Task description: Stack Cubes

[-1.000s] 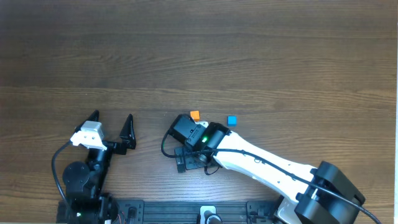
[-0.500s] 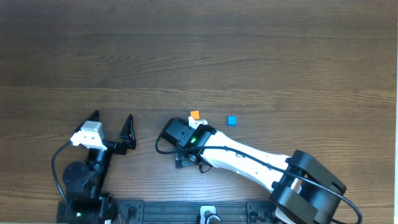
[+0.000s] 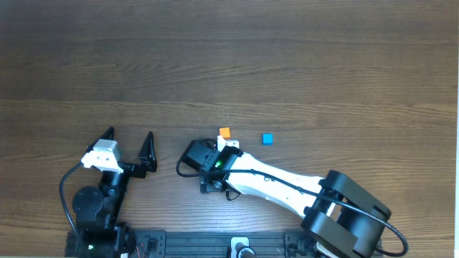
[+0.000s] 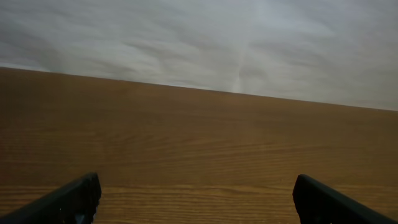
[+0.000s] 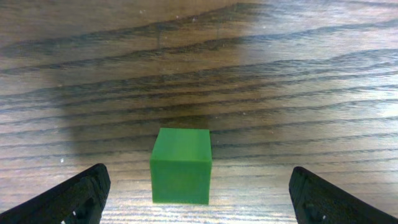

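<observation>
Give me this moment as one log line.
right gripper: open, above green cube on table | left gripper: open, empty | orange cube, blue cube: apart, unstacked

Green cube (image 5: 181, 165) alone; orange cube (image 3: 225, 132) near blue cube (image 3: 267, 138), apart.

Dark wooden table (image 3: 287, 57) is carrying three small cubes directly on its surface; orange cube (image 3: 225, 132) and blue cube (image 3: 267, 138) are sitting near each other but apart, toward the middle; green cube (image 5: 181, 165) is resting flat on the wood grain
</observation>
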Motion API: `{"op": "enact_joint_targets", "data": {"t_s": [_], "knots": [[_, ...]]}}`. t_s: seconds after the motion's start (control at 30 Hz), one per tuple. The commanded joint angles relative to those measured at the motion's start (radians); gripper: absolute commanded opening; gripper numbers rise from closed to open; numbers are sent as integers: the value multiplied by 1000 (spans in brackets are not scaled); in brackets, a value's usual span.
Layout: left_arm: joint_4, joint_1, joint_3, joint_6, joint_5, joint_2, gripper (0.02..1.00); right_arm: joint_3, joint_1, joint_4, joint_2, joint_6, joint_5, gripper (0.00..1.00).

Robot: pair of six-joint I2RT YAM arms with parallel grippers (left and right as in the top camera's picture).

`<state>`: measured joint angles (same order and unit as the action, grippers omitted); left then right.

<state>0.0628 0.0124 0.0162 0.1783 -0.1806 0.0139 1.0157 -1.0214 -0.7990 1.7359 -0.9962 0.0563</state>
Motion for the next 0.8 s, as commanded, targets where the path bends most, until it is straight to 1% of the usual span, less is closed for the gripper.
{"op": "enact_joint_targets", "data": {"t_s": [0.03,0.17,0.23,0.37,0.5,0.57,0.6,0.8], "knots": [[-4,-5,-10,-14,-9,-7,998,16,-9,5,24,-21,20,910],[-4,-5,-10,-14,-9,-7,998,16,-9,5,24,-21,21,893],[-4,-5,-10,-14,-9,-7,996,16,-9,4,24,-21,21,862],[-4,-5,-10,-14,-9,-7,993,16,-9,4,24,-20,24,717],[-4,-5,-10,-14,-9,-7,1000,16,-9,4,24,-18,24,643],[-4,-5,-10,-14,-9,-7,1000,16,-9,4,24,-16,24,575],[-4,-5,-10,-14,-9,-7,1000,16,-9,4,25,-16,24,557],[-4,-5,-10,-14,-9,-7,1000,16,-21,14,25,-16,32,542]]}}
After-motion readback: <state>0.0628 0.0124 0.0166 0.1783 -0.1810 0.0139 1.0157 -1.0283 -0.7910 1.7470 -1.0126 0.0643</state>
